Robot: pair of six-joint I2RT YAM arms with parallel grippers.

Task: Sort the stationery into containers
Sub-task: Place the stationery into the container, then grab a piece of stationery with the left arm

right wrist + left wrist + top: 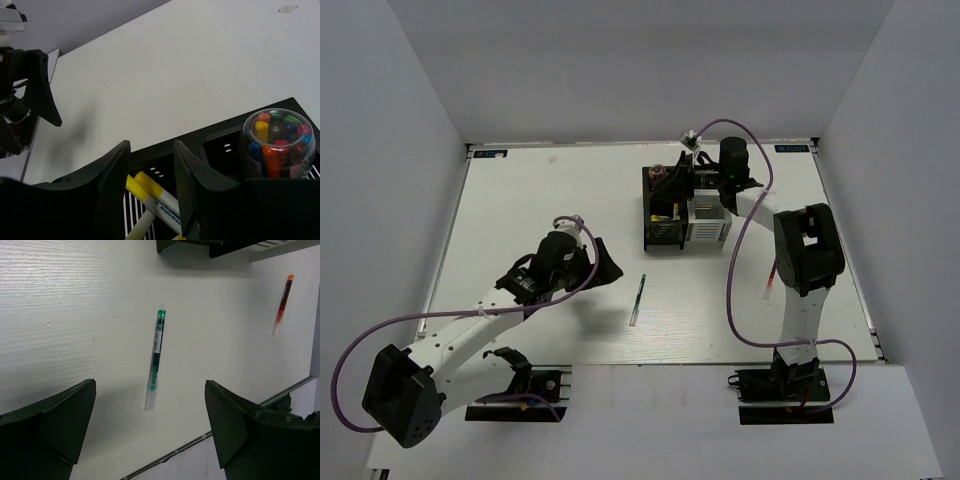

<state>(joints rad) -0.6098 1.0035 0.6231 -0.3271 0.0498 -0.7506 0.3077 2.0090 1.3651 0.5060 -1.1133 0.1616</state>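
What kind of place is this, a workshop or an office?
Probably a robotics test booth: a white table boxed in by grey panels, two cabled robot arms bolted at its edge, with a green pen and black pen holder.

White table [550, 200]; plain grey walls [650, 60] on three sides; even light.

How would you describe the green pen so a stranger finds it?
On the white table, look in front of the black holder, toward the arms. The green pen lies alone there, clear-barrelled; the red pen, the only other loose one, lies beside the right arm.
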